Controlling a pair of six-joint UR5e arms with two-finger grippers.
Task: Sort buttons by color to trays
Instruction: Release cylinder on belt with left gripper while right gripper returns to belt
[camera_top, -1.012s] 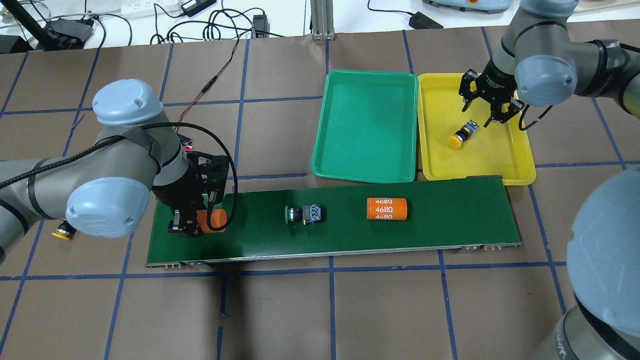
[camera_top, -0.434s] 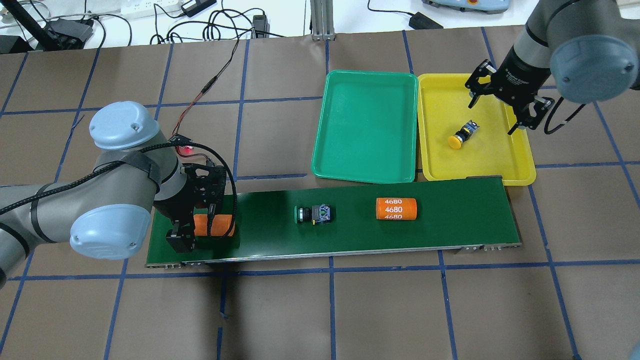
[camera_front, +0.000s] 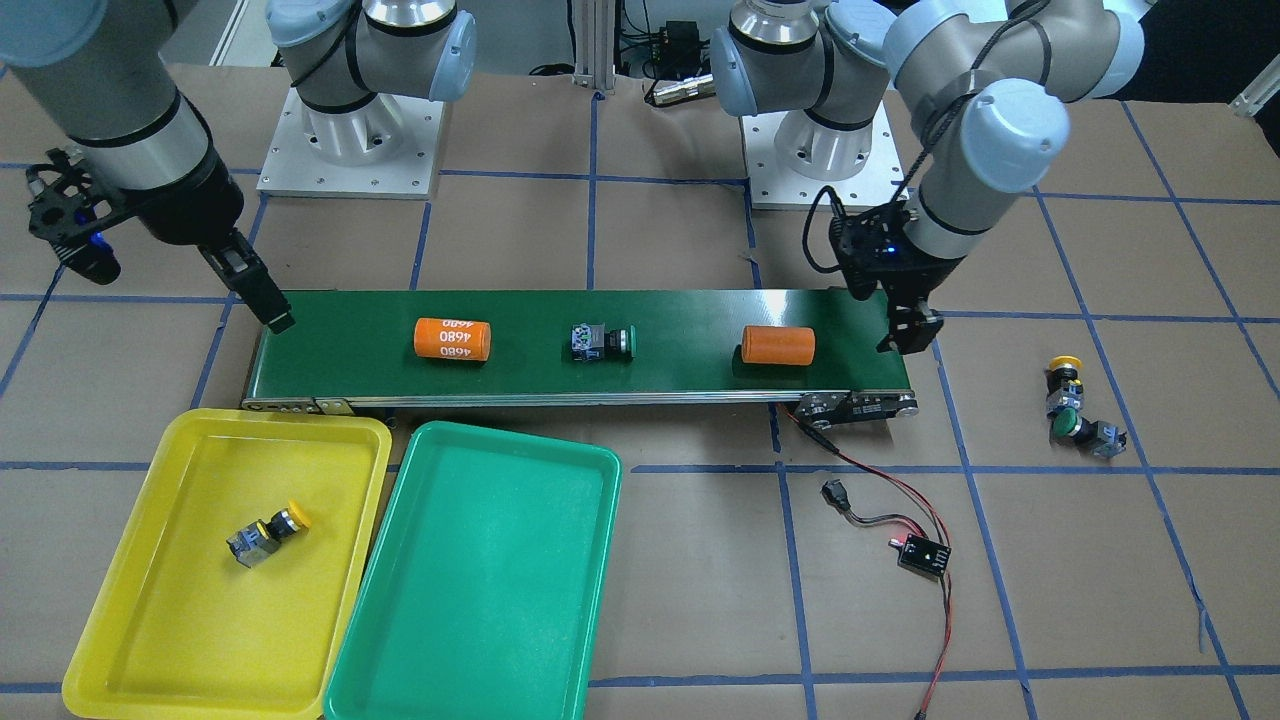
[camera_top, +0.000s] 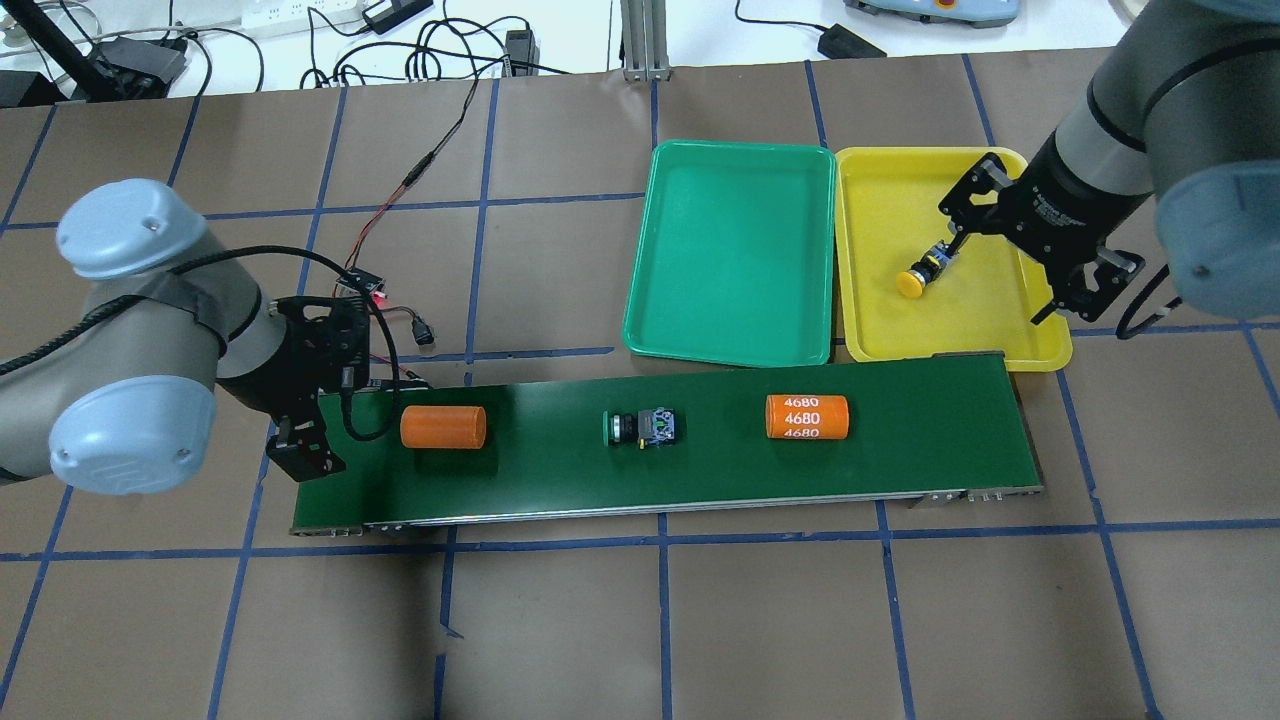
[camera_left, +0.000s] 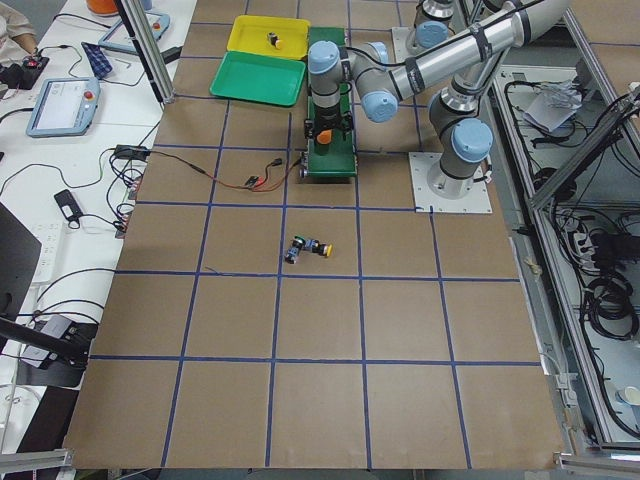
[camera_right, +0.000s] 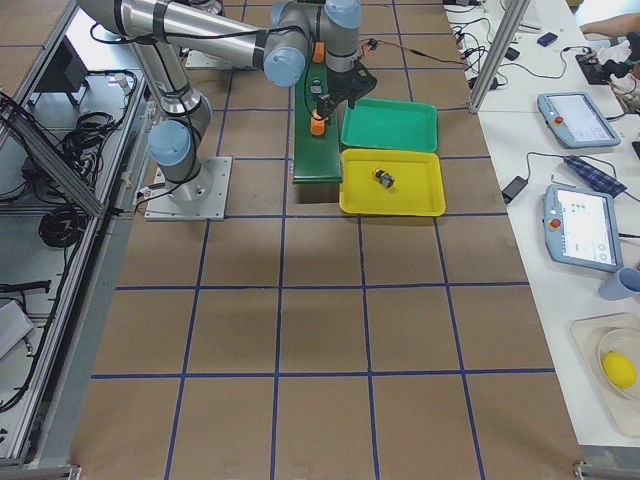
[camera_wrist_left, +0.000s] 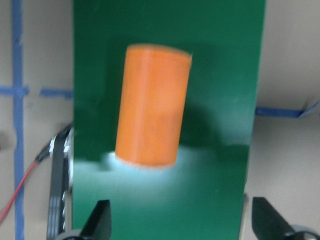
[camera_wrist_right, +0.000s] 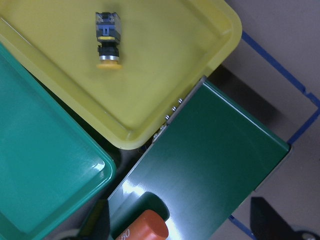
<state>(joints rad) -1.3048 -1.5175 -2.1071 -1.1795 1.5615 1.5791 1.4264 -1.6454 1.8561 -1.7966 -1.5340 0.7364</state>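
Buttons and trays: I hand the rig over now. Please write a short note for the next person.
Left claw: open, empty, at the belt's end beside an orange cylinder.
Right claw: open, empty, over the yellow tray.
Done: one yellow button lies in the yellow tray.
Left: the green button on the belt; a second yellow button and a second green button on the table, to the robot's left of the belt. The green tray holds no button.

yellow tray (camera_top: 880, 325) and green tray (camera_top: 730, 250): glossy moulded plastic. conveyor belt (camera_top: 700, 470): smooth, slight sheen. orange cylinder (camera_wrist_left: 152, 105): matt. table covering (camera_top: 560, 620): matt brown, paper-like.
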